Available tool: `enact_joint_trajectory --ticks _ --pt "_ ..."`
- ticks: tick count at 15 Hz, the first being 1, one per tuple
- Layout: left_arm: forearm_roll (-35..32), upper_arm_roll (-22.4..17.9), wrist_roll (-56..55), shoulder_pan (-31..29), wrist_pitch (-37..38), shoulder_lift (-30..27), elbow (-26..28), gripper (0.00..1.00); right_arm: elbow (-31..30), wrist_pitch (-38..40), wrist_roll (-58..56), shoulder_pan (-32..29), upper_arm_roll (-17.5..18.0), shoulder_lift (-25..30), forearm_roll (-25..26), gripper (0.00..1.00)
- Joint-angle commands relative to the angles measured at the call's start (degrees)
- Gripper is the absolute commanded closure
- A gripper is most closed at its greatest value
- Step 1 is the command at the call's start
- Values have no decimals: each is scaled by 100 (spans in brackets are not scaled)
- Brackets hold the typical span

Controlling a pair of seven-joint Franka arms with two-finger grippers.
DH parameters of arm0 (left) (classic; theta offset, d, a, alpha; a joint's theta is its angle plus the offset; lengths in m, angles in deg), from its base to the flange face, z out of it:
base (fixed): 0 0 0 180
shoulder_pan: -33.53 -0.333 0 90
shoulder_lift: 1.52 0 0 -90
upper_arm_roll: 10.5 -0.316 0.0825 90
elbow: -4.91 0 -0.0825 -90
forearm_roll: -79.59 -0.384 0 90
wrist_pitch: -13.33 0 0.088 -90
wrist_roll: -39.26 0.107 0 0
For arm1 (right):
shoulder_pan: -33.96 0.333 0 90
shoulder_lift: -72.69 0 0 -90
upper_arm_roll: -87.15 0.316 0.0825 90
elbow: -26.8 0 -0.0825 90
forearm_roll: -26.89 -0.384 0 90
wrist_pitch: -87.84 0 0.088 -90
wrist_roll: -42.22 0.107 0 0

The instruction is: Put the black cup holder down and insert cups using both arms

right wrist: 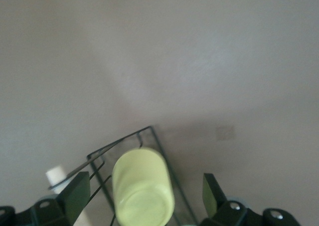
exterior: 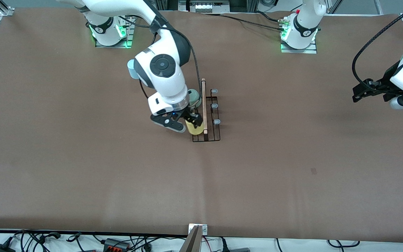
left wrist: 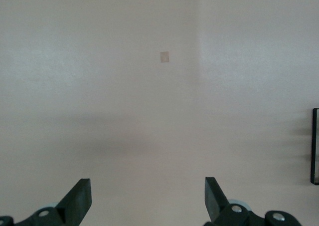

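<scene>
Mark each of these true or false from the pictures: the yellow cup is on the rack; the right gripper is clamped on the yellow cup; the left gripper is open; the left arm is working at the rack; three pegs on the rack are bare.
1. The yellow cup sits on the black cup holder. True.
2. The right gripper is clamped on the yellow cup. False: its fingers stand apart on either side of the cup, not touching it.
3. The left gripper is open. True.
4. The left arm is working at the rack. False: it waits over bare table at its own end.
5. Three grey-tipped pegs are bare. True.
</scene>
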Motion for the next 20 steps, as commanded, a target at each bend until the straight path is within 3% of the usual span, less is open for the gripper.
enact_joint_trajectory --ticks 1,3,6,9,11,16,20 --pt "79 38 -16 -29 118 20 -118 0 -239 783 -1061 -765 11 737 4 0" --pt "79 38 -8 -29 118 20 -118 0 -635 1092 -2123 -1460 20 1475 -14 0" --pt "79 38 -25 -29 118 20 -118 0 -628 2100 -3766 -2462 28 2197 -32 0" --pt "79 47 -25 -29 118 11 -118 0 -602 2682 -5367 -3586 20 2699 -75 0" --pt "79 47 -25 -20 118 11 -126 0 -567 2841 -5792 -4010 11 2849 -75 0" --pt "79 47 -25 -20 118 11 -126 0 -443 3255 -5873 -4188 -42 2894 -84 0" --pt "79 47 -34 -20 118 11 -126 0 -434 3316 -6277 -3995 -217 2876 -102 0"
